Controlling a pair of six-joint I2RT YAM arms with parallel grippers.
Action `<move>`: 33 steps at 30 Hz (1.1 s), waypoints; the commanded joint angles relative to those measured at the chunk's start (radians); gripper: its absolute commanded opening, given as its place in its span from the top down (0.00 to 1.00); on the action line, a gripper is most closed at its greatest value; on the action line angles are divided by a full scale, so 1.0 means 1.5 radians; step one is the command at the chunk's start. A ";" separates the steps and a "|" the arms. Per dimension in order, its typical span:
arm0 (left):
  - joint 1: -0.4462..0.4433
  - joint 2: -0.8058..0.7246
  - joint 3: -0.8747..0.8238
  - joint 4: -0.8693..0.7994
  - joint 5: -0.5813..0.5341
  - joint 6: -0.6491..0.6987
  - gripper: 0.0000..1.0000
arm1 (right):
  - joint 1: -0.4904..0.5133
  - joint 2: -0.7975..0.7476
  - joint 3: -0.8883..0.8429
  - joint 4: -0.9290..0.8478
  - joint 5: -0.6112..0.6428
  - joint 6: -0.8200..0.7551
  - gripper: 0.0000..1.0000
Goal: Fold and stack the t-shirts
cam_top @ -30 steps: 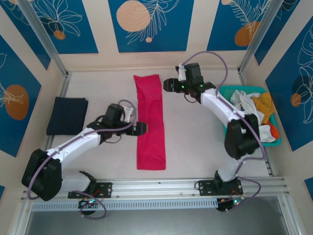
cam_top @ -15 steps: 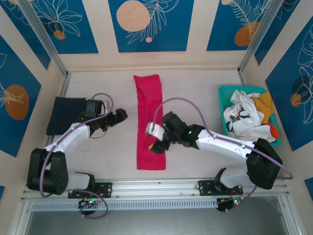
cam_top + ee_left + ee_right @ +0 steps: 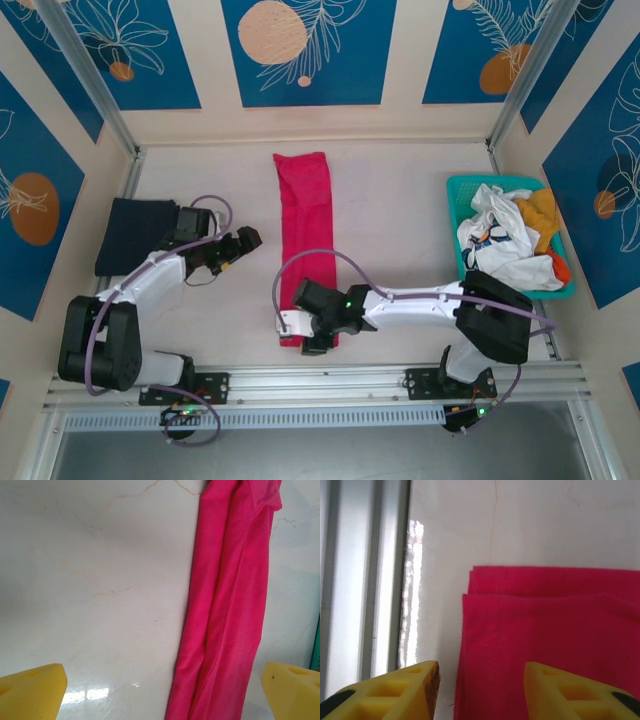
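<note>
- The right tool (image 3: pixel 303 338) was open, its fingers spread over the near hem of the magenta t-shirt (image 3: pixel 305 225) and gripping nothing.
- The left tool (image 3: pixel 246 240) was open and empty over the bare counter (image 3: pixel 400 220), beside the same shirt.
- The magenta t-shirt lay as a long narrow strip. The lengthwise folds were done; the cross folds were judged outstanding.
- The navy t-shirt (image 3: pixel 125 235) lay folded at the counter's left side, the likely base of the stack.
- The white t-shirt (image 3: pixel 500 245) and the yellow-orange t-shirt (image 3: pixel 540 212) lay crumpled in the teal basket (image 3: pixel 462 186), not yet folded.
</note>
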 commanded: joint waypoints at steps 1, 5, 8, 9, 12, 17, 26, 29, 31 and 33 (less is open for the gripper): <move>0.007 0.004 -0.009 0.004 0.017 -0.003 0.00 | -0.006 0.019 -0.002 0.016 0.021 -0.005 0.52; 0.007 0.005 -0.012 0.005 0.018 -0.003 0.00 | -0.006 0.043 -0.003 0.013 0.025 -0.010 0.51; 0.007 0.006 -0.016 0.006 0.018 -0.003 0.00 | -0.004 0.050 -0.008 0.010 -0.002 -0.010 0.47; 0.007 0.006 -0.017 0.007 0.018 -0.003 0.00 | -0.002 0.052 -0.010 0.009 -0.006 -0.009 0.46; 0.007 0.007 -0.021 0.009 0.018 -0.004 0.00 | -0.002 0.053 -0.014 0.004 -0.005 -0.007 0.45; 0.007 0.012 -0.022 0.013 0.018 -0.006 0.00 | 0.000 0.078 -0.004 -0.019 0.038 -0.015 0.49; 0.008 0.020 -0.022 0.012 0.015 -0.003 0.00 | 0.008 0.099 0.006 -0.040 0.070 -0.027 0.92; 0.007 0.026 -0.020 0.015 0.017 -0.003 0.00 | 0.003 0.078 0.014 -0.068 0.040 -0.029 1.00; 0.008 0.029 -0.020 0.018 0.018 -0.004 0.00 | -0.001 0.058 0.017 -0.086 0.012 -0.029 1.00; 0.008 0.033 -0.019 0.022 0.018 -0.005 0.00 | -0.010 0.032 0.023 -0.111 -0.023 -0.031 1.00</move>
